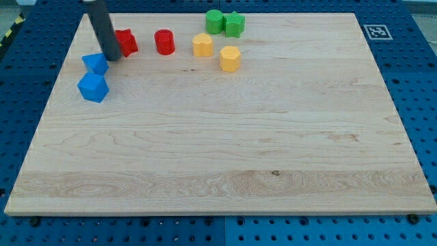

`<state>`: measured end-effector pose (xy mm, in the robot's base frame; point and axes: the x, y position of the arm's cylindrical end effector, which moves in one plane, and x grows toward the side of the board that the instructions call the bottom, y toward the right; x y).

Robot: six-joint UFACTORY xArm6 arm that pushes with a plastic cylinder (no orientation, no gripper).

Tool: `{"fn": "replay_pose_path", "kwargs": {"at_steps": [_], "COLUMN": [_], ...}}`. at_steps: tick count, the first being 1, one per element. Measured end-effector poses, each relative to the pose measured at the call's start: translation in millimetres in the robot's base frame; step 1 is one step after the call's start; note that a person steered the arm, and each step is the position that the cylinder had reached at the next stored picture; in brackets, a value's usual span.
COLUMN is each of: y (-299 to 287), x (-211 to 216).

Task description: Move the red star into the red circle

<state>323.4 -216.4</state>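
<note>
The red star [126,42] lies near the view's top left on the wooden board [225,137]. The red circle [164,42], a short cylinder, stands a little to the star's right, with a small gap between them. My tip [111,57] is at the end of the dark rod and rests right against the star's left side, partly hiding it. The tip is just above and to the right of the upper blue block [95,63].
A blue cube [93,87] sits below the upper blue block. Two yellow blocks [202,45] [230,59] lie right of the red circle. A green cylinder [214,22] and a green star [234,24] sit at the view's top.
</note>
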Motion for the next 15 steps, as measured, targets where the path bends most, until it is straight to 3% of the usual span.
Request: {"fn": "replay_pose_path", "kwargs": {"at_steps": [3, 7, 9, 12, 15], "y": [-25, -11, 14, 25, 91], "x": [-42, -40, -25, -36, -44]}}
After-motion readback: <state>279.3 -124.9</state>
